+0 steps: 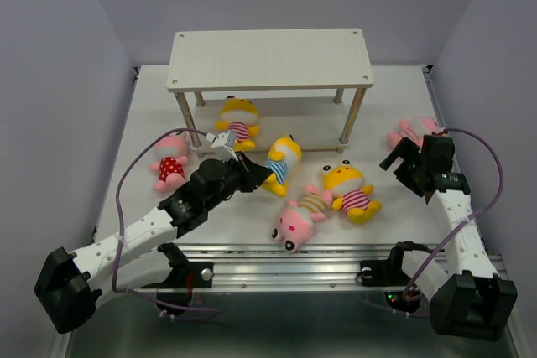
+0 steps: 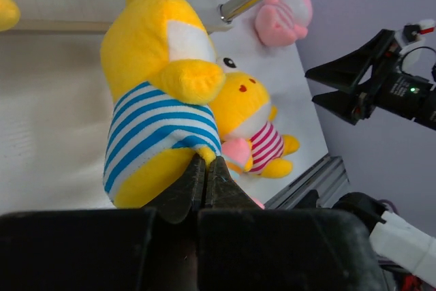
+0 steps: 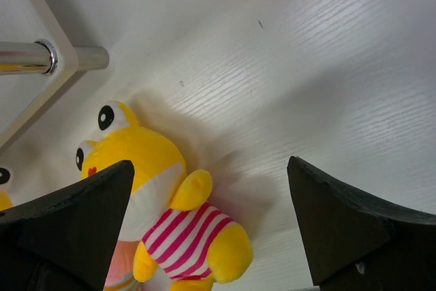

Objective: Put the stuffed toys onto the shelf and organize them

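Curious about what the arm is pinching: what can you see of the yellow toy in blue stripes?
The yellow toy is soft plush: round head, stubby arms, blue-and-white striped shirt. It is held above the table before the shelf, head toward it. The jaws of the left arm are shut on its lower shirt edge.
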Available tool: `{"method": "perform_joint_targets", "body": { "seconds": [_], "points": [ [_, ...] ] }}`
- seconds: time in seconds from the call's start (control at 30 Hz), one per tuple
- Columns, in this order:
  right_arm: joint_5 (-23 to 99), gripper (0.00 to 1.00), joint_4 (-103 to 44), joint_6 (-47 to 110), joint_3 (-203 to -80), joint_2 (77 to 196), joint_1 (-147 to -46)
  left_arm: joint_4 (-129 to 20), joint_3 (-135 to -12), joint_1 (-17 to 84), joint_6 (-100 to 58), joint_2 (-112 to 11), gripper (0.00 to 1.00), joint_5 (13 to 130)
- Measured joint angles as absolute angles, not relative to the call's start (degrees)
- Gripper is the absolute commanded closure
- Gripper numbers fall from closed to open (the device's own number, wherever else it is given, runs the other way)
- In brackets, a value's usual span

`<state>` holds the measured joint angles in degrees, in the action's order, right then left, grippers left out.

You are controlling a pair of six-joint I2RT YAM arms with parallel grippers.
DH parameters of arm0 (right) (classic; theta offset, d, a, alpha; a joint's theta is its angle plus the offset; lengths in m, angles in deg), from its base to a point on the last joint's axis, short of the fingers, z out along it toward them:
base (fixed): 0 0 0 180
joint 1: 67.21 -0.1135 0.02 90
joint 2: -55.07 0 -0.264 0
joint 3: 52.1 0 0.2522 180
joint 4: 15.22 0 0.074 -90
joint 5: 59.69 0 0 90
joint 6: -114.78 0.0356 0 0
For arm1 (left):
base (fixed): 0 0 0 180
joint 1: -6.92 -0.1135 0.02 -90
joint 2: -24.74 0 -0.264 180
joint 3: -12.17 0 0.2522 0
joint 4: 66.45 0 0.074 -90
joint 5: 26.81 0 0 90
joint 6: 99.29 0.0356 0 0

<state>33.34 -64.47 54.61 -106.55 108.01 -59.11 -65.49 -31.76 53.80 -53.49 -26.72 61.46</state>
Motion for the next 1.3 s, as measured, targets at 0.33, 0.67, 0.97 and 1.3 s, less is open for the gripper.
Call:
{"method": "perform_joint_targets", "body": {
  "seconds": [0.33,0.67,0.97,1.3],
  "points": [
    [33.5,0.0,-63.7,54.6,-106.6,108.0,-59.1,-73.1,-31.6,53.8,-56.0,-27.8,1.0,59.3],
    [33.9,0.0,-61.4,54.6,-106.7,108.0,-59.1,-83.4,-32.7,54.0,-62.3,-39.1,1.0,52.6],
    [34.7,0.0,-60.5,54.3,-106.7,109.0,-59.1,-91.1,-37.8,55.3,-63.9,-49.6,1.0,44.4],
    [34.8,0.0,-60.3,54.1,-106.7,109.5,-59.1,-94.1,-39.6,55.3,-66.7,-58.5,1.0,38.9]
  ]
}}
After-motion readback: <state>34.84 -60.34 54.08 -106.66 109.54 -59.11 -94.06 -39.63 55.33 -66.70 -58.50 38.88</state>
